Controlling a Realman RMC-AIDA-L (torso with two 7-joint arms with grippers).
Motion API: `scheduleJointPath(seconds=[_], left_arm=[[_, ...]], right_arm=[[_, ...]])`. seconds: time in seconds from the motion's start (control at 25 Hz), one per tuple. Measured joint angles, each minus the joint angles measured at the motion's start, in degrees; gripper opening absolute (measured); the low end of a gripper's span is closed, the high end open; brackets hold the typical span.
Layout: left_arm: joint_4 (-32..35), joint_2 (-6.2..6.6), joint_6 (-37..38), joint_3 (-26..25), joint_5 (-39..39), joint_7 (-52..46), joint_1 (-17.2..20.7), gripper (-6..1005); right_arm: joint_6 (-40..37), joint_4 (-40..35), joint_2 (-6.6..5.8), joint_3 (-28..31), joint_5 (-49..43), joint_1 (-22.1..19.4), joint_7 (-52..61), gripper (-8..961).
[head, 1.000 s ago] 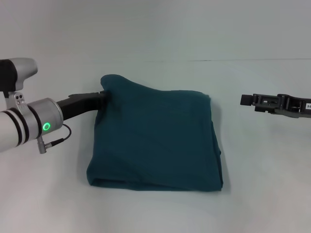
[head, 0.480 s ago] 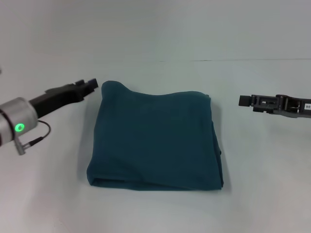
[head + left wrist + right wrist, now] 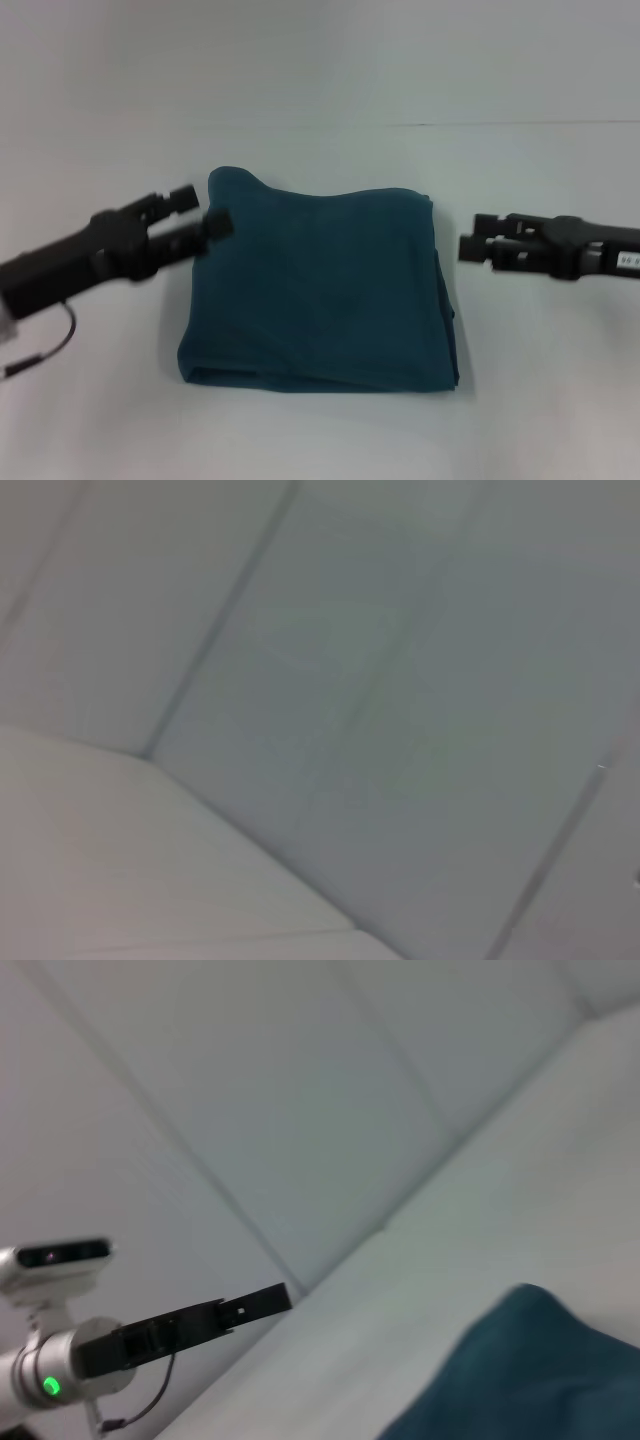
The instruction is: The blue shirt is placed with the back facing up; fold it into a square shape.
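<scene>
The blue shirt (image 3: 320,290) lies on the white table, folded into a rough square with its far left corner slightly humped. My left gripper (image 3: 200,210) is open and empty. It hovers at the shirt's far left edge, one fingertip over the cloth. My right gripper (image 3: 472,236) is open and empty, just off the shirt's right edge. The right wrist view shows a corner of the shirt (image 3: 520,1370) and, farther off, the left gripper (image 3: 270,1300). The left wrist view shows only wall and table.
The white table (image 3: 320,440) runs all around the shirt and meets a pale wall behind (image 3: 320,60). Nothing else stands on it.
My left gripper let go of the shirt's far left corner, drew back, then came up open beside that corner. The corner stayed slightly humped. My right gripper moved left toward the shirt.
</scene>
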Motion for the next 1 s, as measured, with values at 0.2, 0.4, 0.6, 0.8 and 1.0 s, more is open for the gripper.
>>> scheduleJointPath(seconds=[0.2, 0.4, 0.6, 0.8, 1.0], left_arm=[[0.9, -0.05, 9.6, -0.3, 0.5, 6.1, 3.7, 773], [-0.3, -0.22, 11.0, -0.9, 0.7, 9.5, 5.7, 883], [-1.8, -0.27, 12.5, -0.4, 5.1, 14.0, 5.8, 874], [-2.0, -0.27, 12.7, 0.5, 10.0, 15.9, 5.1, 874], [-2.2, -0.26, 13.2, 1.2, 13.0, 16.1, 4.8, 874]], right_arm=[[-2.4, -0.9, 2.33, -0.5, 0.0, -1.3, -9.4, 915], [-2.6, -2.0, 4.28, -1.1, -0.2, -2.7, -14.8, 915], [-2.3, -1.2, 5.04, -3.2, -0.3, -3.1, -17.8, 915], [-2.0, -1.4, 5.10, -7.9, -0.3, -3.1, -16.7, 915], [-2.1, -1.8, 4.61, -11.6, -0.3, -3.0, -14.0, 915]])
